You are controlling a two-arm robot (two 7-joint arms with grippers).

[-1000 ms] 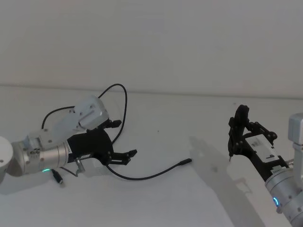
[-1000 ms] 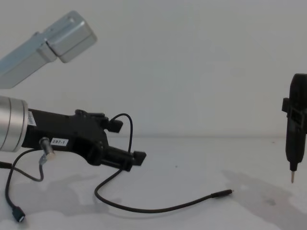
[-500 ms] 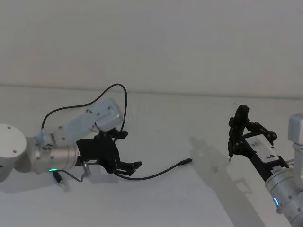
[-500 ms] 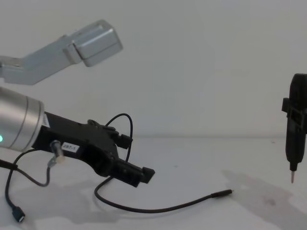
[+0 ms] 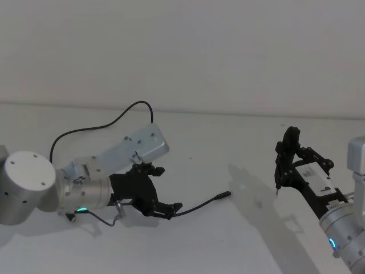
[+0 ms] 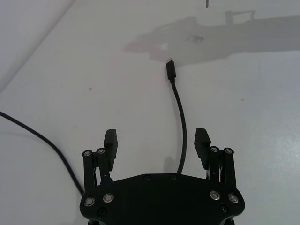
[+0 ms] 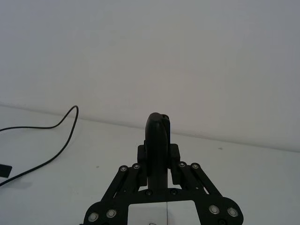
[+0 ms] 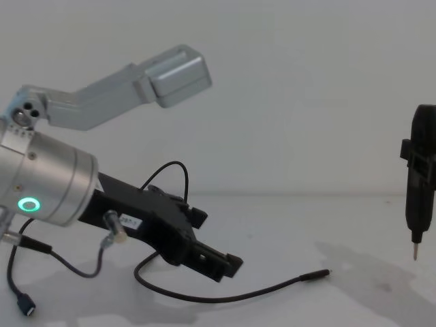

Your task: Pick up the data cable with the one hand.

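The data cable (image 5: pixel 202 202) is a thin black cord lying on the white table, ending in a small straight plug (image 5: pixel 225 195). Its far part loops up behind my left arm. My left gripper (image 5: pixel 168 189) hangs low over the cord, tilted down and open. In the left wrist view the cable (image 6: pixel 181 117) runs between the two fingers (image 6: pixel 201 140), nearer one of them, and touches neither. From the chest, the left gripper (image 8: pixel 216 240) sits just above the cable (image 8: pixel 259 291). My right gripper (image 5: pixel 288 164) stays at the right, shut on a slim black tool (image 7: pixel 157 133).
A thin grey wire with a silver fitting (image 8: pixel 112 231) hangs from my left wrist. The black tool's pin tip (image 8: pixel 415 253) hovers above the table at the right. The bare white table (image 5: pixel 239 240) meets a white wall.
My left gripper has moved forward and to the right, tipping down until its open fingers straddle the cable. The cable and the right arm have not moved.
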